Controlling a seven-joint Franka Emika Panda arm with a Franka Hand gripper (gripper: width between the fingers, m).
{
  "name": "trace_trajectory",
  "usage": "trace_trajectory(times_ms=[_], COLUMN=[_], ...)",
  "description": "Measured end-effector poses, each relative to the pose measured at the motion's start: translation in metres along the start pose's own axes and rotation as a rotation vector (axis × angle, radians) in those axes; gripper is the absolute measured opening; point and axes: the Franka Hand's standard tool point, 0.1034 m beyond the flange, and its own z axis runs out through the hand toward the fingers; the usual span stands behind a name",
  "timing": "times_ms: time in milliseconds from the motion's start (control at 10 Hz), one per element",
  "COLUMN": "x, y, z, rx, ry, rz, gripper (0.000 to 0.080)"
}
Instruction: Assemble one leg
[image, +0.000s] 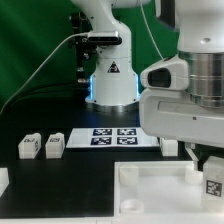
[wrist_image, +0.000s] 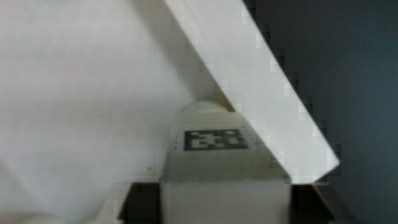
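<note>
We have the hand (image: 205, 170) low at the exterior view's right, over the near corner of the large white square panel (image: 150, 195), and it grips a leg (image: 213, 186) whose tag faces the camera just under the fingers. In the wrist view the same leg (wrist_image: 217, 150) sits clamped at the middle, tag up, with a slanted white edge of the panel (wrist_image: 249, 80) close beside it. Two more legs (image: 40, 146) stand side by side on the black worktop (image: 70, 175) at the exterior view's left, well apart from the hand, and the marker board (image: 113, 136) lies between them and the arm.

We judge the step in hand to be seating this leg at the panel's corner. To do it well, we should keep the leg upright and the grip firm, line it up over the socket before lowering, and descend slowly. We cannot see the socket itself here, so alignment needs checking before we press or turn.
</note>
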Motion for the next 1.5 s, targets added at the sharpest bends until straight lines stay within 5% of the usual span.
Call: trace_trajectory(times_ms=[400,1100,1300,1500], x=[0.0050,0.0077,0.0070,0.0050], y=[0.0003,0.0028,0.0033,0.0026], z=[-0.0021,-0.0028,-0.0016,-0.0015], rx=[0.039,0.023,0.020,0.021], ry=[-0.097,-0.085,-0.086,-0.086], rz=[0.871,1.122,1.121,1.118], gripper=[0.0291,0.0294,0.0586,0.0636])
